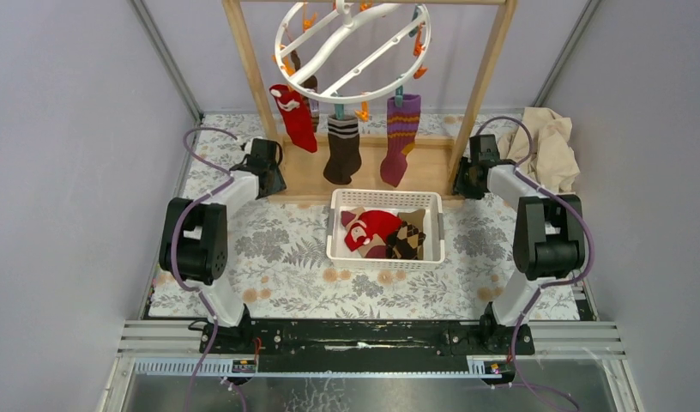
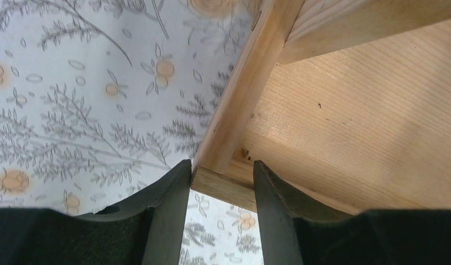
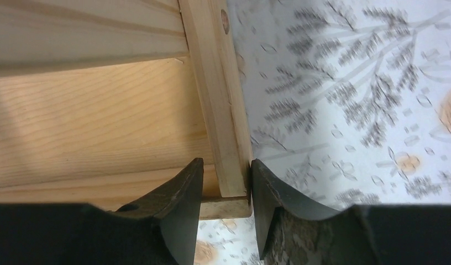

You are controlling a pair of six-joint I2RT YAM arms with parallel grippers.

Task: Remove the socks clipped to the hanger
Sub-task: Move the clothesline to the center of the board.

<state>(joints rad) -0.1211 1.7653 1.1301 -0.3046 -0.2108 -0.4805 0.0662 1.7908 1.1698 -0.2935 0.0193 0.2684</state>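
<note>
The white ring hanger (image 1: 355,51) hangs tilted from the wooden rack's top bar. At least four socks dangle from its clips: a red one (image 1: 295,116), a striped one behind it, a brown striped one (image 1: 343,150) and a purple-orange striped one (image 1: 400,137). My left gripper (image 1: 274,184) is down at the front left corner of the rack's base board (image 1: 308,176). In the left wrist view that gripper (image 2: 222,174) is part open around the corner of the wood (image 2: 234,182). My right gripper (image 1: 463,184) is at the front right corner, where it (image 3: 226,176) clamps the side rail (image 3: 223,138).
A white basket (image 1: 385,199) in front of the rack holds several loose socks (image 1: 372,227). The rack's posts (image 1: 244,69) stand left and right of the hanger. A beige cloth (image 1: 548,146) lies bunched at the back right. Grey walls close in both sides.
</note>
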